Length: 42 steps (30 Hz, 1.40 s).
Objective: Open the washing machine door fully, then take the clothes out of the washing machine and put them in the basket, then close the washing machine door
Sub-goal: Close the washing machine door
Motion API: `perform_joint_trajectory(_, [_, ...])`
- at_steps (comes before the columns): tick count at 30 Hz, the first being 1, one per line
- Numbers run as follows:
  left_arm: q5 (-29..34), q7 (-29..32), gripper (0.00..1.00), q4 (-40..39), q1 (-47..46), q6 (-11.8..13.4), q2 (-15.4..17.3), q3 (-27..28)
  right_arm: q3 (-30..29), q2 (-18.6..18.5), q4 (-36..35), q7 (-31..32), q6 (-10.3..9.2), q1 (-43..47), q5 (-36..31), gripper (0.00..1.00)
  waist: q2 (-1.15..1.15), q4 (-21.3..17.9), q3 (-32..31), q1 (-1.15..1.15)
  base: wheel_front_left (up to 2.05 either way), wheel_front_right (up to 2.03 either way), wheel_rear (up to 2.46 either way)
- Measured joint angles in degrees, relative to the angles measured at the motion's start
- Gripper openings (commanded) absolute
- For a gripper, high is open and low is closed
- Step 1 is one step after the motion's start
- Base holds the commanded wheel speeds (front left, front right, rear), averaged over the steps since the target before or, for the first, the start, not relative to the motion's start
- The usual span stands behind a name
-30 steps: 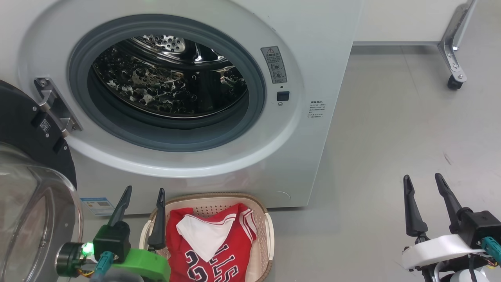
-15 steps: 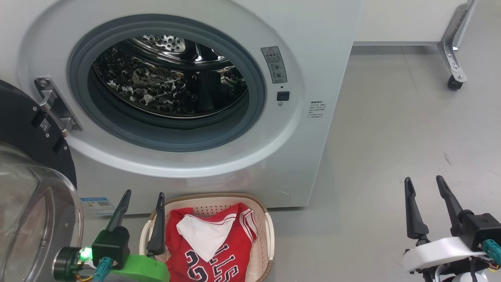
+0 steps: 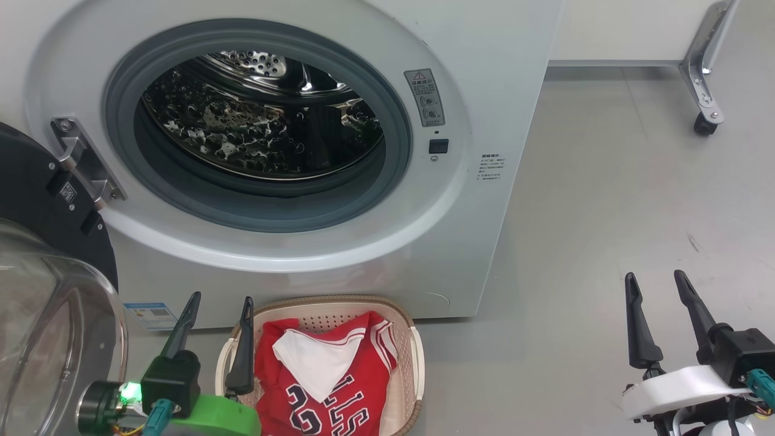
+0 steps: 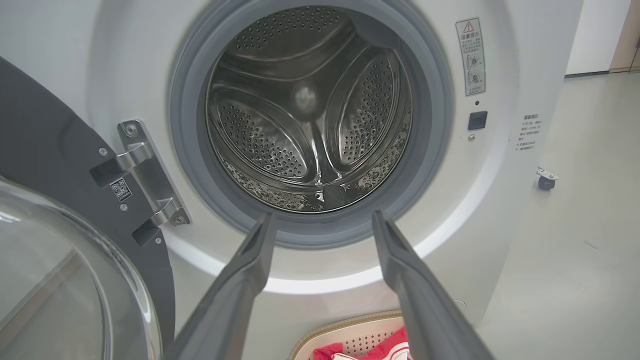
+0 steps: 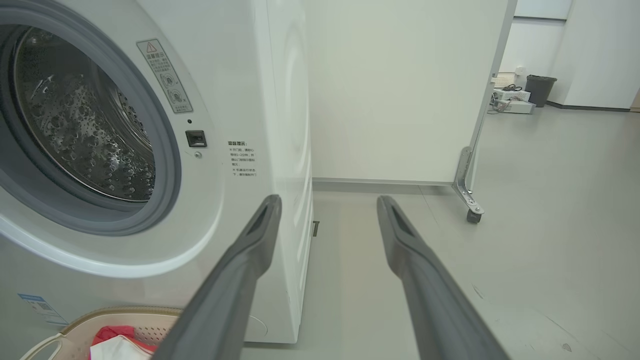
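Red Bulls jersey [image 3: 363,363] heaped in cream basket [image 3: 327,300]; washing machine door [image 3: 30,200] swung open; left fingers [image 3: 181,327] and right fingers [image 3: 636,327] wide, empty.

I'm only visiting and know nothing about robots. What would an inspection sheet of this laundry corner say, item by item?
Surface: grey floor, smooth, one small dark scuff.
Job's things: washing machine door swung open at the left; washing machine with its drum looking empty; clothes, a red jersey, lying in the basket at the machine's foot.
Clutter: nothing seen.
Grippers: left gripper open at the basket's left edge, holding nothing; right gripper open over the floor, holding nothing.
Cables: short teal-plugged leads at both wrists.
Surroundings: white partition on a castor leg; dark bin far back.
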Motion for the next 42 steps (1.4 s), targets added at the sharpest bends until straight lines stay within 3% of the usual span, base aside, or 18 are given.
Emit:
perform_joint_trajectory(16, [1.5, 2.3, 1.00, -1.9, 1.3, 0.4, 0.0, 0.2, -0.1, -0.1, -0.5, 0.4, -0.41, 0.4, 0.0, 1.00, 0.00, 0.1, -0.3, 0.00, -0.08, 0.28, -0.21])
perform_joint_trajectory(42, [3.1, 4.0, 1.00, -4.9, 2.2, 0.4, -0.2, 0.3, -0.1, -0.2, -1.2, 0.8, -0.43, 0.9, 0.1, 1.00, 0.00, 0.5, 0.2, 0.00, -0.40, 1.00, -0.60])
